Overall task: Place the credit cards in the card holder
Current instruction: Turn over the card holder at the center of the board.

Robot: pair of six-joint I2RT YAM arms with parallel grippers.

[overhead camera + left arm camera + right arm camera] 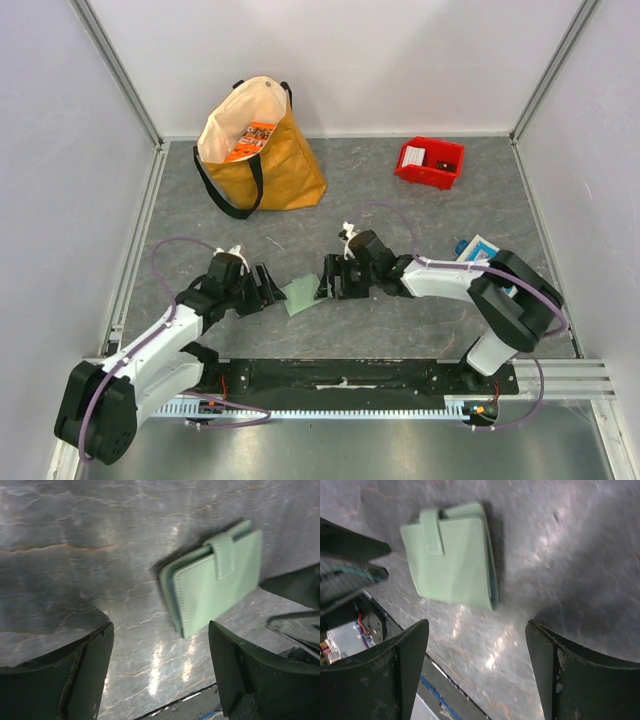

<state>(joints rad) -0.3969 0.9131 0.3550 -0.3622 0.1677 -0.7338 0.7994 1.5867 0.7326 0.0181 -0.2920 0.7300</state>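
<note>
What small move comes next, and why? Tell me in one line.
Probably lower the open left gripper onto the card holder to pin it. The holder lies shut on the table, its strap across the front. The right gripper, open and touching nothing, could then lift the flap.

Grey marbled table [400,215] enclosed by plain white walls [350,60]

The closed holder [452,560] lies flat on the grey table [570,545] beyond the right gripper [477,630], whose fingers stand spread and empty, with the left gripper [386,561] near its strap side.
</note>
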